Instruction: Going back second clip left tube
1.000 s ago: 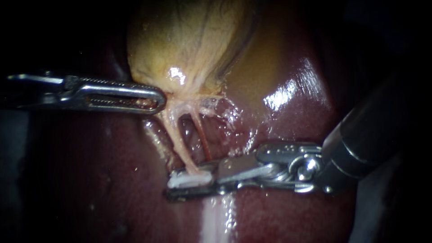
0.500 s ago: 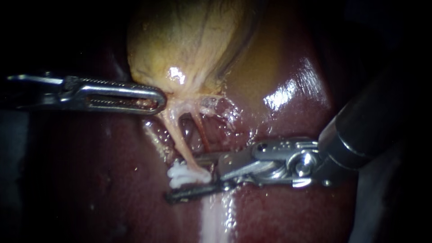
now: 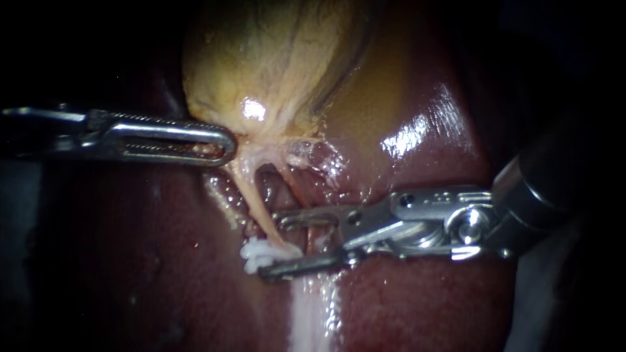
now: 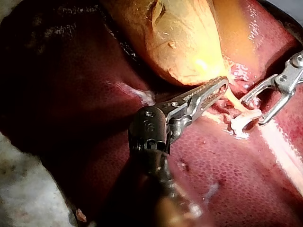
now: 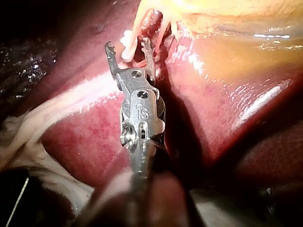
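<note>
Reviewer: Which step was the right instrument (image 3: 272, 246) on?

Observer: Backing away from the clip, by the look of it. Its end effector stood wide, and the small white plastic clip (image 3: 259, 251) lay between the parted jaws, near their tips.

Reviewer: Where did the clip sit?

Observer: Across the lower end of the pale, stringy left tube (image 3: 257, 202), just above the glossy dark red liver (image 3: 417, 306). It looked closed and knobbly. Only one clip could be told apart.

Reviewer: And the left instrument (image 3: 225, 143)?

Observer: Its end effector looked closed on tissue at the neck of the yellow-tan gallbladder (image 3: 274, 58), holding the tube stretched.

Reviewer: What did the next move call for?

Observer: Probably a straight pull back along the shaft with the jaws apart, so no tip snagged the clip or the thin reddish right tube (image 3: 285, 182) beside it.
</note>
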Action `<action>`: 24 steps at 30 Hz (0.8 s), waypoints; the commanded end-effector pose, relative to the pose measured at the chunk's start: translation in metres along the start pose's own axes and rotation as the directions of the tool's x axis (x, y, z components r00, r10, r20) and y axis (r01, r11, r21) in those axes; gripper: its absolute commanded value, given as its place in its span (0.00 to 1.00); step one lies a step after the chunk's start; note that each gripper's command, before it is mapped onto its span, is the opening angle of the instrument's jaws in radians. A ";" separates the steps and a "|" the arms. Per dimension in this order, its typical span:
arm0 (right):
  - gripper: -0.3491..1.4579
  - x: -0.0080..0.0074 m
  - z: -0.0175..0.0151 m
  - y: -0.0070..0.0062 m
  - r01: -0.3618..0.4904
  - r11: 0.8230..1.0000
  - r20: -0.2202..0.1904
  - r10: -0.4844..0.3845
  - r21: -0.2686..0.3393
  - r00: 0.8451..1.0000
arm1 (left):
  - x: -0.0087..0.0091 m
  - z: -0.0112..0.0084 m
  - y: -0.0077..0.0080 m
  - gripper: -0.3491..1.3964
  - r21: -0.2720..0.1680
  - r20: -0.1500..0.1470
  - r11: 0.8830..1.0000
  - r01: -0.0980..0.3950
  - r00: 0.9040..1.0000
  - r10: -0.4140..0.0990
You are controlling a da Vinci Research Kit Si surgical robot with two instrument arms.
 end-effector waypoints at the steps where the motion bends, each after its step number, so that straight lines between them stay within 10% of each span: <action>1: 0.47 0.0002 -0.0006 0.0001 0.011 1.000 0.000 -0.011 -0.002 1.000 | 0.0000 0.0000 0.0000 0.00 0.002 0.000 1.000 0.001 1.000 -0.001; 24: 0.47 0.0032 -0.0122 0.0001 0.104 0.994 -0.024 -0.105 -0.028 0.994 | -0.0001 0.0008 -0.0006 0.00 0.003 -0.001 1.000 -0.001 1.000 0.001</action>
